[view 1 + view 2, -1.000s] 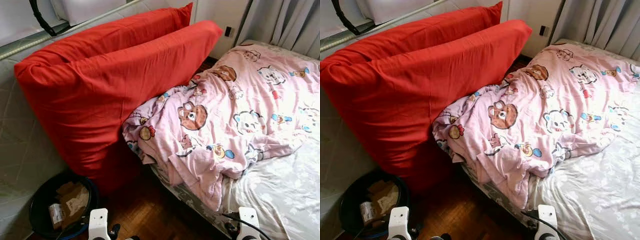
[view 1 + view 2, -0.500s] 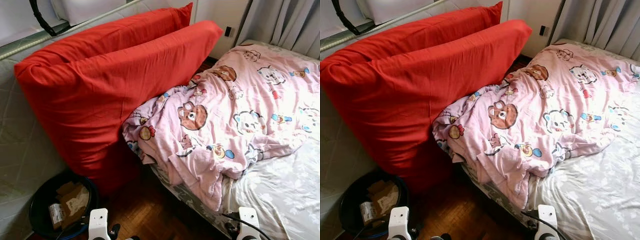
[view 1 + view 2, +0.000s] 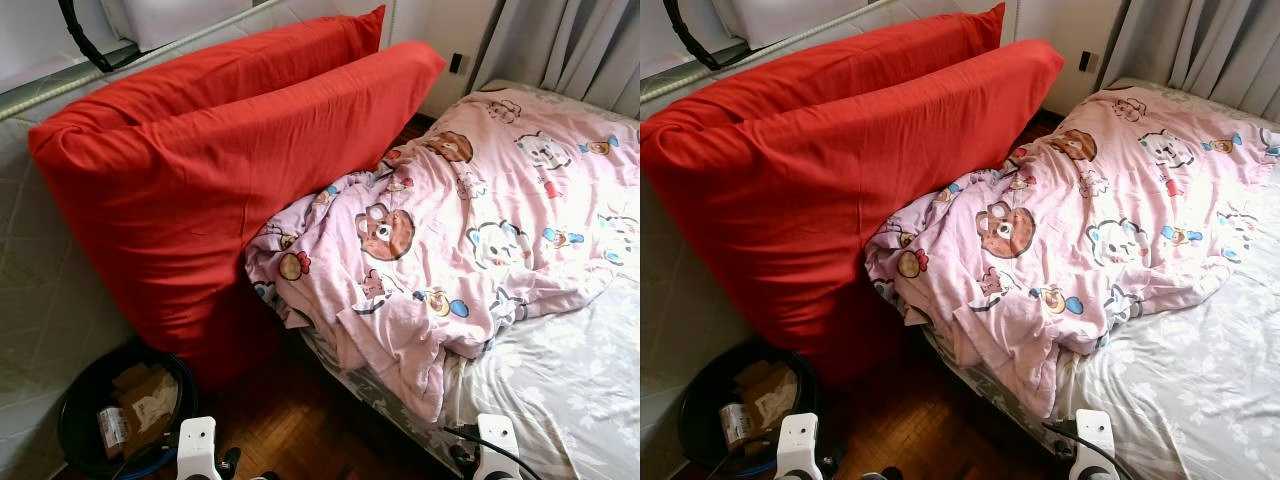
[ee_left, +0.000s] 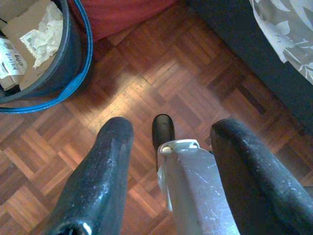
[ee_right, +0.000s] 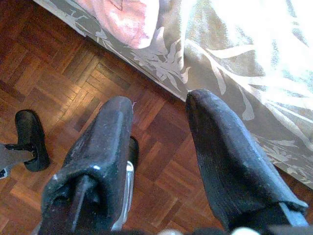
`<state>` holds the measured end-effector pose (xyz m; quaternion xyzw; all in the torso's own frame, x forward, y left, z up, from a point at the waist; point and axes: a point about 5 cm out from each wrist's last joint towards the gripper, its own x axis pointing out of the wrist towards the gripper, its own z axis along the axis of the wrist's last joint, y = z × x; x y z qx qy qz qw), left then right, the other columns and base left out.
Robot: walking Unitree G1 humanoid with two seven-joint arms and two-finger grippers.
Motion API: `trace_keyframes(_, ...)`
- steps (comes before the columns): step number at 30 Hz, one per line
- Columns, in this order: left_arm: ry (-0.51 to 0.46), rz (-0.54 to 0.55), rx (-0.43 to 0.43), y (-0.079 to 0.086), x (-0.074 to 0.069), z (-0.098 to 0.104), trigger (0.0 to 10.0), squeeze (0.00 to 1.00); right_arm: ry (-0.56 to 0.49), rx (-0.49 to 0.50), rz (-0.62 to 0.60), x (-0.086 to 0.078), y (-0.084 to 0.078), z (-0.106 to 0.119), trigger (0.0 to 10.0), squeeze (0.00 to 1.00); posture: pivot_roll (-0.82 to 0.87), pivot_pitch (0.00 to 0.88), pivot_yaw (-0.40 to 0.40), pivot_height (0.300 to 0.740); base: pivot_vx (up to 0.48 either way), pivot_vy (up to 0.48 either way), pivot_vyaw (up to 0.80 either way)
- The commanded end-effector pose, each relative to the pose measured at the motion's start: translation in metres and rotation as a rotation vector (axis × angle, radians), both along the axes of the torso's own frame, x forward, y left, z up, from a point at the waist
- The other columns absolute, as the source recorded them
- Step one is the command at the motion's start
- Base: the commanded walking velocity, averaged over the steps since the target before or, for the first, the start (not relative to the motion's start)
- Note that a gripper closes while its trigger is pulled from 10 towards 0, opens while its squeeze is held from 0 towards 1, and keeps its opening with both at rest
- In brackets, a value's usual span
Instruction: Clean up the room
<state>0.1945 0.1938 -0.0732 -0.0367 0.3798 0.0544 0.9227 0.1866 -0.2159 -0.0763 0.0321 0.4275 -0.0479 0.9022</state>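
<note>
Left eye view | pink quilt [image 3: 470,230] rumpled on bed | both grippers' fingers apart, empty

Wood parquet floor [image 3: 300,425], grey curtains [image 3: 570,45], sunlit bedsheet [image 3: 570,390]

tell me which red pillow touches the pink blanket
The front red pillow, nearer the bed: its lower edge meets the pink blanket. The rear red pillow stands behind it.

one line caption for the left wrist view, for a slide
Open left gripper hanging above parquet floor, beside a dark bin of cardboard scraps.
</note>
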Motion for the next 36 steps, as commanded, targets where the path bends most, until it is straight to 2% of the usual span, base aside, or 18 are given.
trace_keyframes(1,0.158,0.022,0.016,0.042,-0.023,-0.006,10.0,0.00,-0.022,0.147,-0.118,0.006,0.004,0.002,10.0,0.00,-0.06,0.105,0.051,0.740,0.000,0.000,0.00)
trace_keyframes(5,0.167,0.003,0.016,0.038,-0.027,-0.009,10.0,0.00,-0.021,0.148,-0.131,0.003,0.003,0.001,10.0,0.00,-0.06,0.084,0.057,0.740,0.000,0.000,0.00)
trace_keyframes(7,0.157,-0.053,0.056,0.038,-0.022,-0.006,10.0,0.00,-0.010,0.139,-0.122,-0.001,0.003,-0.001,10.0,0.00,-0.05,0.088,0.060,0.740,0.000,0.000,0.00)
trace_keyframes(11,0.145,-0.065,0.067,0.038,-0.016,-0.004,10.0,0.00,-0.016,0.130,-0.122,0.000,0.004,-0.001,10.0,0.00,-0.07,0.079,0.065,0.740,0.000,0.000,0.00)
trace_keyframes(14,0.157,-0.064,0.059,0.036,-0.016,-0.004,10.0,0.00,-0.012,0.099,-0.118,0.000,0.003,-0.001,10.0,0.00,-0.08,0.071,0.065,0.740,0.000,0.000,0.00)
trace_keyframes(36,0.157,-0.064,0.059,0.036,-0.016,-0.004,10.0,0.00,-0.012,0.099,-0.118,0.000,0.003,-0.001,10.0,0.00,-0.08,0.071,0.065,0.740,0.000,0.000,0.00)
